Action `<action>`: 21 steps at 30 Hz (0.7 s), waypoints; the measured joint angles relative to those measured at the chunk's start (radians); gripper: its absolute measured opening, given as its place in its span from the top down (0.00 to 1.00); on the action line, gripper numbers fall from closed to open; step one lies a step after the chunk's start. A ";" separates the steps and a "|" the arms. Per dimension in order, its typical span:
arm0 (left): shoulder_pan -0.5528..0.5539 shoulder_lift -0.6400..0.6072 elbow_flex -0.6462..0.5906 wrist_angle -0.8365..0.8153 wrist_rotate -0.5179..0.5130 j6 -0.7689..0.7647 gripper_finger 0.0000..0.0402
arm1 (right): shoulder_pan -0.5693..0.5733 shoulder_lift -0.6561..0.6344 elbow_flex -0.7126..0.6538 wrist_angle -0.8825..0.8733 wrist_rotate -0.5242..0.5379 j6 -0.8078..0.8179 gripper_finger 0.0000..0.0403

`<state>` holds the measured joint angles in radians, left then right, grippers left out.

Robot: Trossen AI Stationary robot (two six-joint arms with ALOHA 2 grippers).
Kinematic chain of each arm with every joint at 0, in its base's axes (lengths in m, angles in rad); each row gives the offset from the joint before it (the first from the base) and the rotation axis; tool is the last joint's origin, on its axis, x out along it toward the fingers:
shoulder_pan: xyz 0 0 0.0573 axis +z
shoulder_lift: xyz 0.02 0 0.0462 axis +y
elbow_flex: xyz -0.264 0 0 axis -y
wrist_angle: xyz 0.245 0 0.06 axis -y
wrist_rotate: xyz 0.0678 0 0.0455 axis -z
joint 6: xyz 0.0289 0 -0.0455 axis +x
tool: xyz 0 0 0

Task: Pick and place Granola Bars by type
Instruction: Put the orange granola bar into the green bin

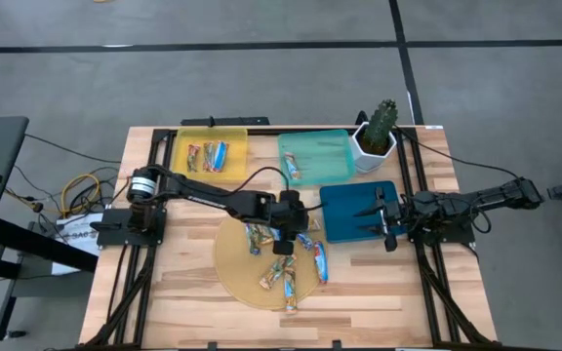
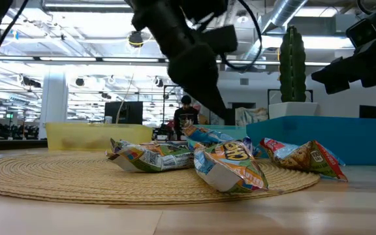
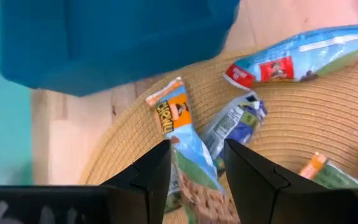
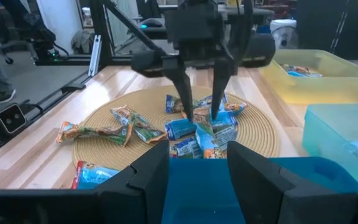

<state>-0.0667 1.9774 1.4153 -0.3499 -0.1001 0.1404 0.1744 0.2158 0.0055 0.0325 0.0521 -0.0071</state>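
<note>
Landmark: round woven mat (image 1: 234, 268) on the wooden table (image 1: 164, 302).
Granola Bars (image 1: 283, 276): scattered on the mat, long axes pointing every way; a few lie in the yellow tray (image 1: 188, 146) beyond it, one in the teal tray (image 1: 322, 148).
Left gripper (image 3: 194, 163): over the mat's centre, jaws apart, straddling an orange-and-blue bar (image 3: 182, 142) lying lengthwise between the fingers; contact unclear.
Right gripper (image 1: 384, 220): over the blue tray (image 1: 344, 210) beside the mat, jaws apart, holding nothing.
Hidden: bars under the left gripper.
</note>
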 joint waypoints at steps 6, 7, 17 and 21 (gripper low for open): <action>0.018 0.043 0.020 -0.018 0.036 -0.023 0.65 | 0.000 0.001 0.000 -0.004 0.000 0.000 0.62; 0.019 0.047 0.019 -0.034 0.047 -0.030 0.65 | 0.000 0.004 0.000 -0.002 0.000 0.000 0.62; 0.035 0.071 0.042 -0.057 0.070 -0.035 0.65 | 0.000 0.006 0.000 -0.004 0.000 0.000 0.62; 0.039 0.071 0.042 -0.078 0.077 -0.047 0.65 | 0.000 0.006 0.000 -0.003 0.000 0.000 0.62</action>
<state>-0.0277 2.0483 1.4570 -0.4277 -0.0231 0.0929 0.1745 0.2218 0.0055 0.0296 0.0517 -0.0071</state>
